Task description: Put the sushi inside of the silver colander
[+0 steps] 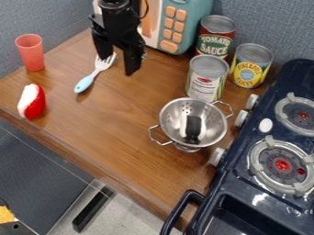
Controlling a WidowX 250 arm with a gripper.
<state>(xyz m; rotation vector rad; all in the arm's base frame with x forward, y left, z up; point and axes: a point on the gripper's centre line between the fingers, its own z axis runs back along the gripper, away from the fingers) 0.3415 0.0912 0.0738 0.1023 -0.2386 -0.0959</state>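
Evidently in place: found the black-banded white toy sushi (193,128) low in the round silver metal colander (173,119), band lengthwise up the bowl. Judged the task as good as met, with nothing more called for beyond leaving the bowl alone.

Took the curved wall as the reason for that central lie: likely to gather any small piece toward the bottom and hinder rolling out. Noted the colander upright on its foot on the brown wooden desk (122,137), between open wood and the dark blue toy stove (236,176), wire handles out to opposite sides. Guessed at a spot chosen for easy reach from above, though close to the white-and-green-labelled metal can (207,75) just behind. Reckoned a low sideways sweep there risky for both.

Saw the black two-finger tool (120,65) well apart from the bowl, near the top edge, pointing down, fingers spread wide with nothing gripped. Placed the blue-handled, white-tined toy fork (86,82) partly beneath, tines close by one finger in the view. Could not tell about contact. Read the pose as clear of the sushi, suited to waiting or backing off.
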